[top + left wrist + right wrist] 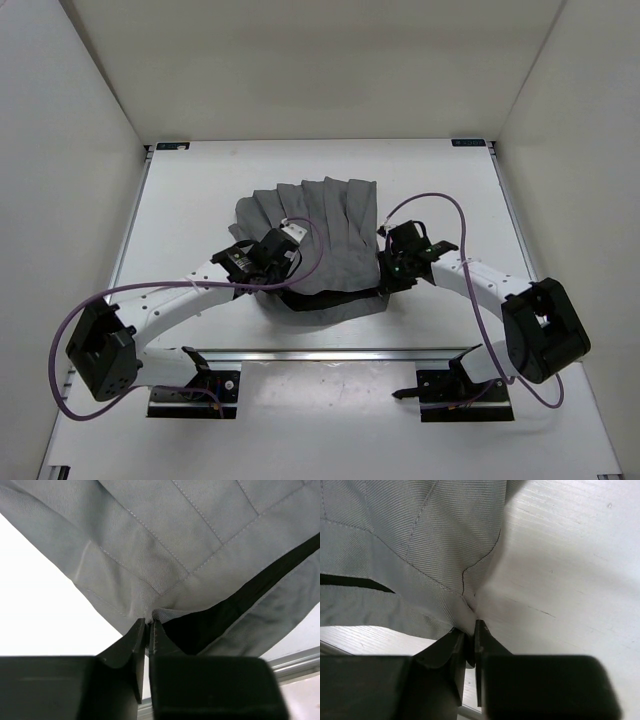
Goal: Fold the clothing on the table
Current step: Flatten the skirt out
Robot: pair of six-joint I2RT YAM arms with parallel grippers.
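Observation:
The clothing [322,225], a grey pleated skirt, lies in the middle of the white table [195,190], its pleats fanning toward the back and its darker waistband toward the front. My left gripper [272,268] is at the skirt's near left corner. In the left wrist view that gripper [148,621] is shut on a bunched edge of the clothing [175,540], and a dark inner opening shows to the right. My right gripper [392,270] is at the near right corner. Its wrist view shows the gripper [469,627] shut on a pinch of the clothing [420,540] just above the table [570,555].
A metal rail [320,352] runs along the near edge in front of the arm bases. White walls [80,120] enclose the table on the left, back and right. Purple cables [440,200] loop over both arms.

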